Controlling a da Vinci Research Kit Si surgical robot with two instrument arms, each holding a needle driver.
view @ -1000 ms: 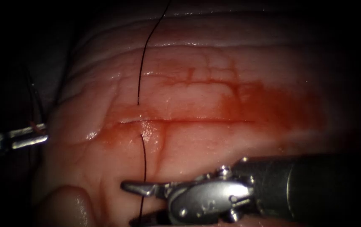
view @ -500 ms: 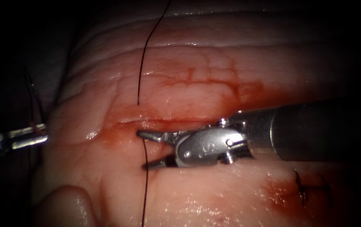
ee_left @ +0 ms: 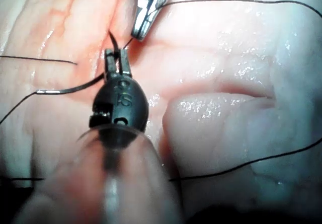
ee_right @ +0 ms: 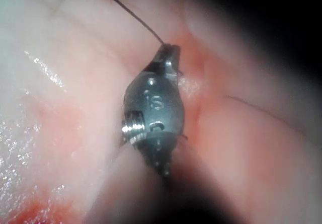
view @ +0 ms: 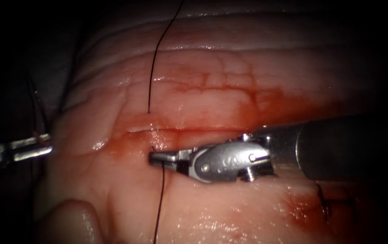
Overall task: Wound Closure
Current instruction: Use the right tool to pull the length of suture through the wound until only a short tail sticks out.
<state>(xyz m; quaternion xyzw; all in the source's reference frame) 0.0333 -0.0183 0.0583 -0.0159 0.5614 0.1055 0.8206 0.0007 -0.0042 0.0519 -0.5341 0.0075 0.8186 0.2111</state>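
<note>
Watching the right tool point(view: 158, 158) with its fingers closed on the thread point(view: 159, 199) just below the cut point(view: 194, 131).
We see glistening tissue point(view: 230, 86) stained with red fluid point(view: 293, 113); at nine o'clock the left tool point(view: 44, 147) pinches the curved needle. We read "S" on each tool's wrist.

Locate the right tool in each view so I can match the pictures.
Endoscope: the right tool comes in from the right, jaws shut on the thread just below the cut.
Left wrist: the right tool lies just beyond the left tool, with thread at its tip.
Right wrist: the right tool is seen from behind, thread leaving its tip.
Shared landmark: the thread at its jaws.
</note>
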